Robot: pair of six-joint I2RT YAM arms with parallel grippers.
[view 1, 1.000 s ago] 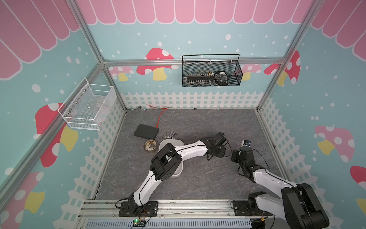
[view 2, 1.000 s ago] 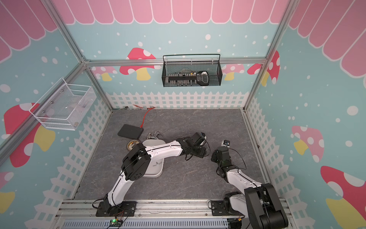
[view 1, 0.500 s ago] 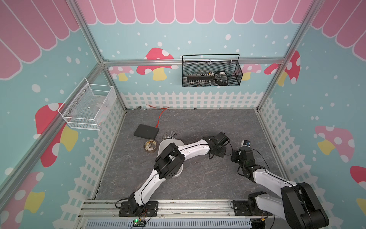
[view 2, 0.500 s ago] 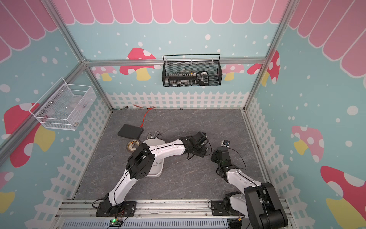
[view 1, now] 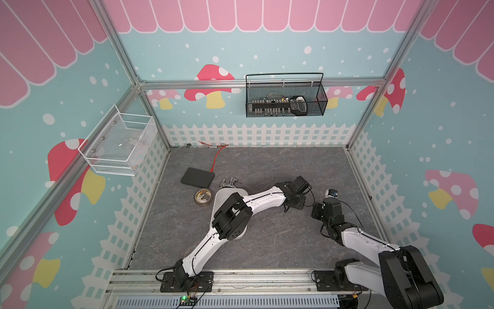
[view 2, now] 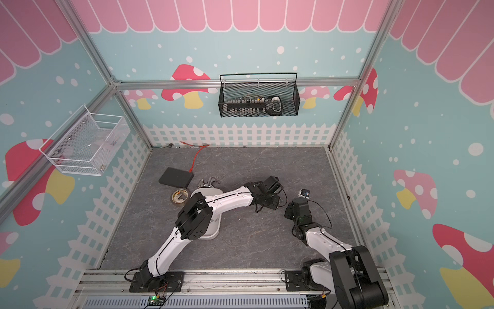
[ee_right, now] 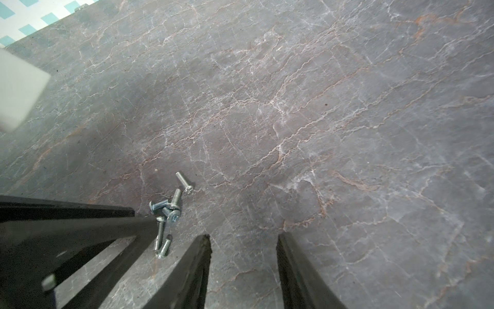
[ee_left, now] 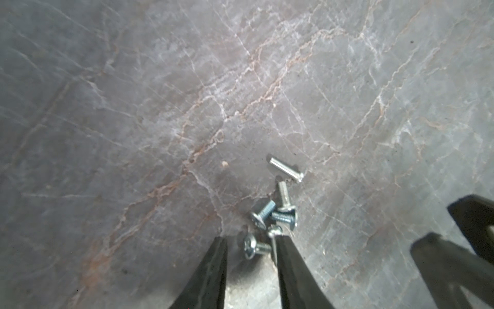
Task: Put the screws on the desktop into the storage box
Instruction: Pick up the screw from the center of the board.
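One of the screws (ee_left: 254, 248) on the desktop (ee_left: 160, 93) is being straddled by the half-open left gripper (ee_left: 251, 238), seemingly ungripped; the right gripper (ee_right: 243, 236) is being held part-open, empty, nearby.

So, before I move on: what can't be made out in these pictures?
- Screws: too small for both top views, and the left arm hangs over that spot.
- Storage box: mostly under the left arm in both top views; contents hidden.
- One screw: shaft partly behind a finger of the left gripper in the left wrist view; contact unclear.
- Black mesh basket: contents too small, top views.
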